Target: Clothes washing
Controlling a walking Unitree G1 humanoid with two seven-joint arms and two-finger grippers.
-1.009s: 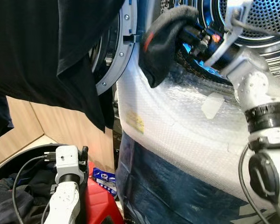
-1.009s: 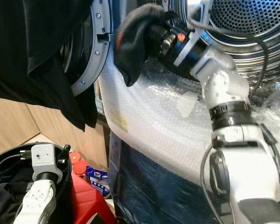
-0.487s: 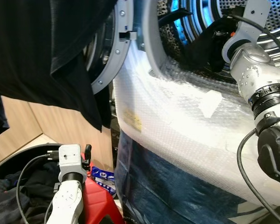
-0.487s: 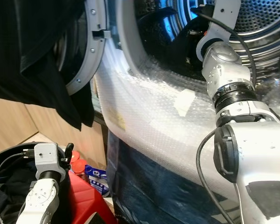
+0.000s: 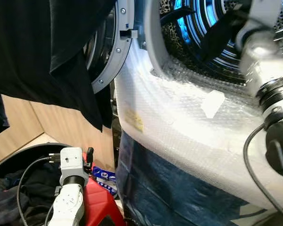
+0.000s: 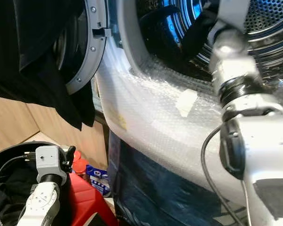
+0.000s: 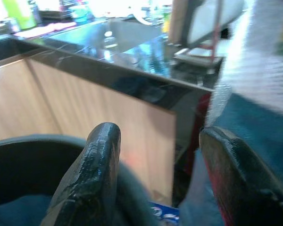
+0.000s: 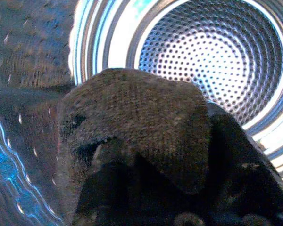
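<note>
Jaws: right gripper [image 8: 146,188] clamped on a dark knitted garment [image 8: 132,127] draped over its fingers, held inside the washer drum [image 8: 212,52] at the upper right of the head views; left gripper [image 7: 155,179] parted on nothing, low at the lower left above the laundry basket [image 5: 19,157]. Drum: perforated bright steel, round, ribbed and glossy. Washer front [image 5: 179,117]: swathed in white bubble wrap, dimpled, over a dark blue sheet. Door [image 5: 108,61]: grey ring, swung open at the upper left, with a black cloth [image 5: 37,47] hanging over it. Basket: black, round, dark clothes inside. Progress, as judged: one garment is being loaded but not yet let go; the basket's clothes remain to be moved.
</note>
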